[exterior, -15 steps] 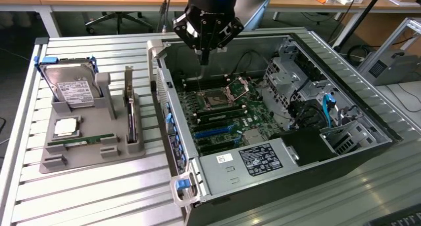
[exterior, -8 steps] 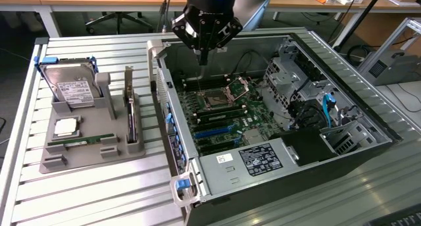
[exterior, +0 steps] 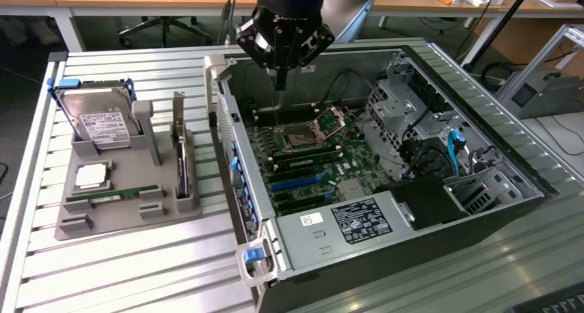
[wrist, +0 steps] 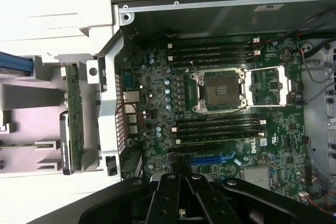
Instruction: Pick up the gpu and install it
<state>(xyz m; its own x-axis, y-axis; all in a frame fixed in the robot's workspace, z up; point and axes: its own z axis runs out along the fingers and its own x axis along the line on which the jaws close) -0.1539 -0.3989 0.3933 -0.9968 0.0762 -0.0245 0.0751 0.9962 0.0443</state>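
The thin green silver-bracketed gpu card (exterior: 180, 156), standing edgewise at the exterior view's left, looks light, stiff and fragile; pinch its top edge. The black end effector (exterior: 280, 86) is pressed together, empty.

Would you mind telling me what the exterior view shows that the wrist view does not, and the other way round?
Exterior view's own: the power supply label and the blue cables by the drive cages, at the far end of the computer case.
Wrist view's own: the white Dell lettering on the motherboard.
Shared: the gpu standing on edge in its grey holder beside the case, the CPU socket, the blue slot, and the shut, empty gripper above the motherboard.
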